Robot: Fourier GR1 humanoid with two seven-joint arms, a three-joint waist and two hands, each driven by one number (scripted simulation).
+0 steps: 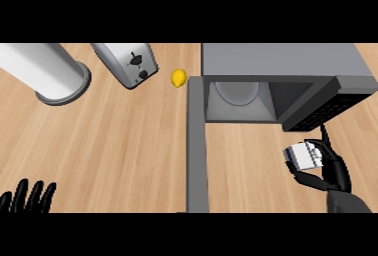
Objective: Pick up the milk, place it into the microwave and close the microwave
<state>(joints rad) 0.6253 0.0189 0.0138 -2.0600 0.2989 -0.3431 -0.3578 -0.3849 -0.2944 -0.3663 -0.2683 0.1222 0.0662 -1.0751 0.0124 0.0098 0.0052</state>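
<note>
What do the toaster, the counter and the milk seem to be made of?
Toaster: likely metal, silvery grey with a soft sheen. Counter: wood or wood-look laminate, tan with grain lines, matte. Milk, held in the right robot hand: perhaps a paperboard carton, white and boxy; hard to tell.

The microwave [284, 60] is standing with its mouth facing you, a round plate [238, 94] lying on its floor. Its open door [196, 150] is jutting toward you along the mouth's left side, walling off any approach from the left. The control panel [325, 106] is crowding the mouth's right side, just above your right hand [328, 175] curling round the milk carton [301, 155]. Between door and hand, bare surface [244, 165] is running up to the mouth. Left of the door, a toaster [129, 62], a lemon [179, 78] and a white cylinder [44, 70] are lining the far side, well apart from your left hand [29, 196].
</note>
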